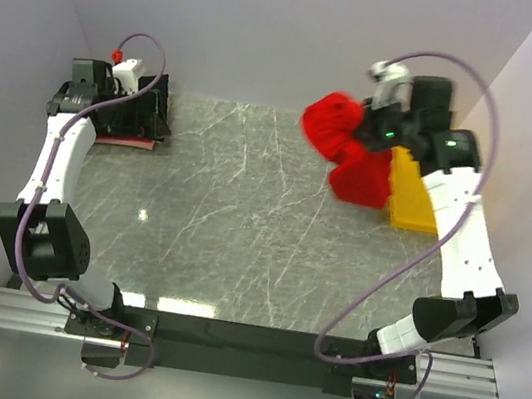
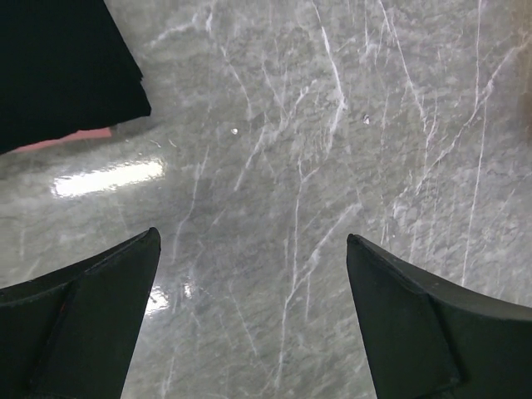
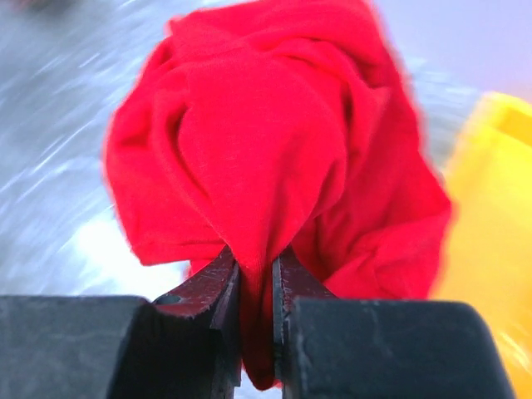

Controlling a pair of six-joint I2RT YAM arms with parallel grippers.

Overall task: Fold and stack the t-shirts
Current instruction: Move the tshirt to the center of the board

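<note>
My right gripper [image 1: 367, 126] is shut on a bunched fold of the bright red t-shirt [image 1: 346, 152], which hangs crumpled right of the middle above the table, just left of the yellow tray [image 1: 411, 194]. In the right wrist view the red t-shirt [image 3: 266, 158] fills the frame, its cloth pinched in my right gripper [image 3: 256, 270]. At the far left lies a folded black t-shirt [image 1: 136, 110] on a pale pink t-shirt [image 1: 128, 142]. My left gripper [image 2: 249, 249] stands wide open over bare marble, right of the black t-shirt [image 2: 58, 71]; a pink edge [image 2: 71, 139] shows under it.
The yellow plastic tray [image 3: 490, 216] sits at the right edge of the grey marble table [image 1: 241, 226]. Walls close in on the left, back and right. The arm bases stand on a black rail [image 1: 244, 340] at the near edge.
</note>
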